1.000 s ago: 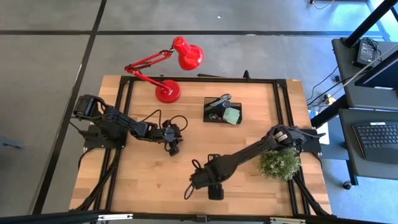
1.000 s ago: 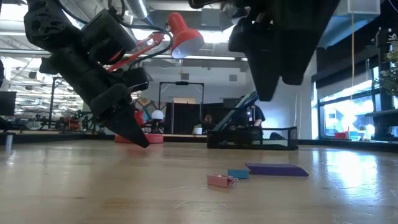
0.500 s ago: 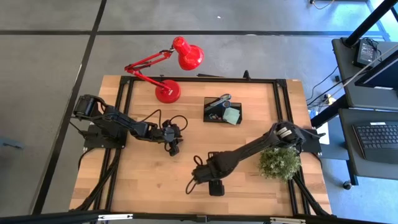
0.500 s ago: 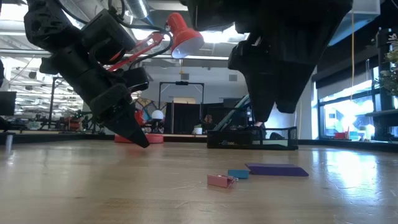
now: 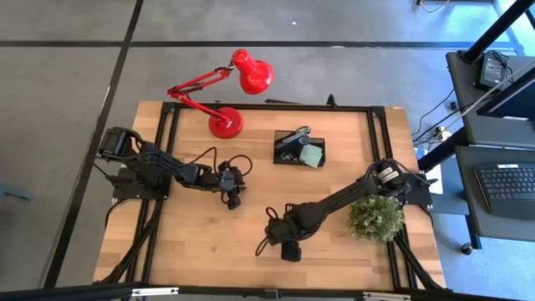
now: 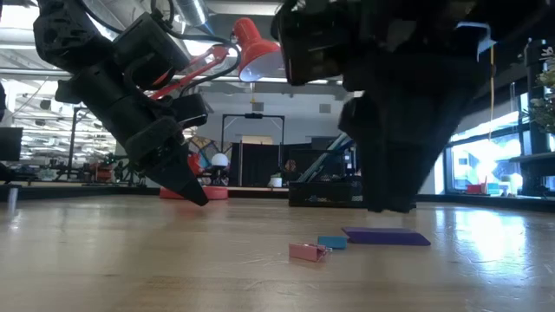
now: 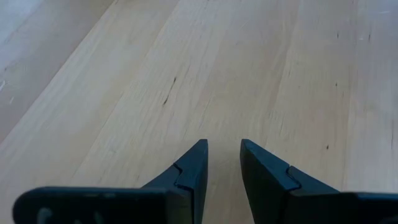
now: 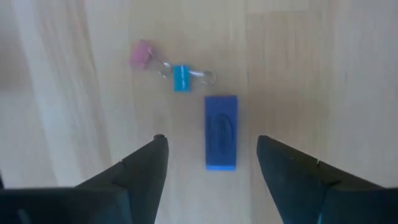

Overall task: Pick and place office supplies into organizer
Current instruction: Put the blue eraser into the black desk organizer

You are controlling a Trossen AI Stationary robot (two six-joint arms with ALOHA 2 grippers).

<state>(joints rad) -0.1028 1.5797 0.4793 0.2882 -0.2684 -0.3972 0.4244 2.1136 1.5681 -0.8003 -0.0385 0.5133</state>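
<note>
right gripper (image 8: 208, 155): fingers spread wide, nothing held, hung over the blue block (image 8: 221, 132) near the tabletop's (image 5: 201, 242) front edge

blue block: flat on the wood, lined up between the fingers; could get shoved instead of gripped if one finger lands on it

clips: pink clip (image 8: 141, 53) and blue clip (image 8: 181, 78) just beside the block, easily knocked or dragged along

left gripper (image 7: 222, 163): fingers at a narrow gap, empty, parked low mid-tabletop

organizer (image 5: 299, 148): well apart at the back, scissors and green pad already inside; a thin grip could be lost on the carry
</note>
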